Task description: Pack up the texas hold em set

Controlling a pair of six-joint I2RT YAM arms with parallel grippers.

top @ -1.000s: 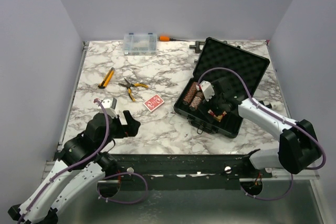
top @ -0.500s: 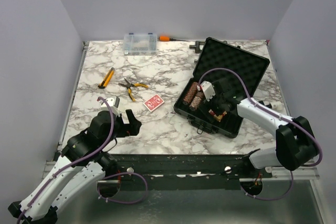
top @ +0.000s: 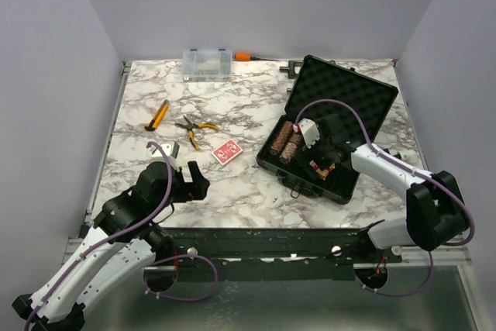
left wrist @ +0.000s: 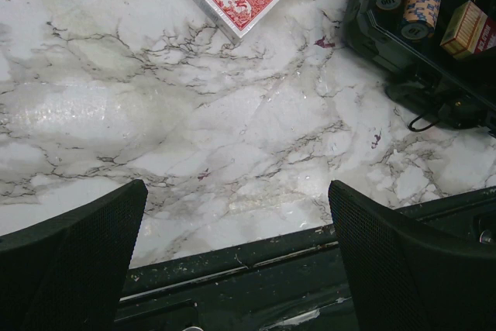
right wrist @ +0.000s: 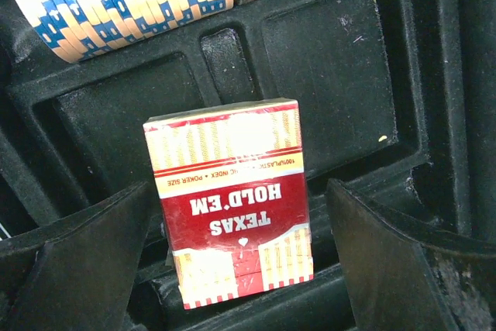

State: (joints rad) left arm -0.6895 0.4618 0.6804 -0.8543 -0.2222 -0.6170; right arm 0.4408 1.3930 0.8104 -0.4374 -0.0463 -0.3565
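- A robotics lab test cell is indicated.
- The marble-patterned table [top: 248, 187] is enclosed left, far and right by plain grey walls [top: 263, 5].
- A left arm [top: 116, 226] and a right arm [top: 391, 170], both cabled, are bolted to a metal rail [top: 263, 239] at the near edge.
- Pliers [top: 194, 128] and a clear box [top: 207, 63] are laid out far left.

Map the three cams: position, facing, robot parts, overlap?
Top external: above, behind the robot, looking down on the table; left arm and right arm show.
Left wrist: over the front edge, faces marble; open left gripper in frame.
Right wrist: over the black case, facing a boxed deck; open right gripper in frame.
Shared: top and left wrist show the loose red deck.
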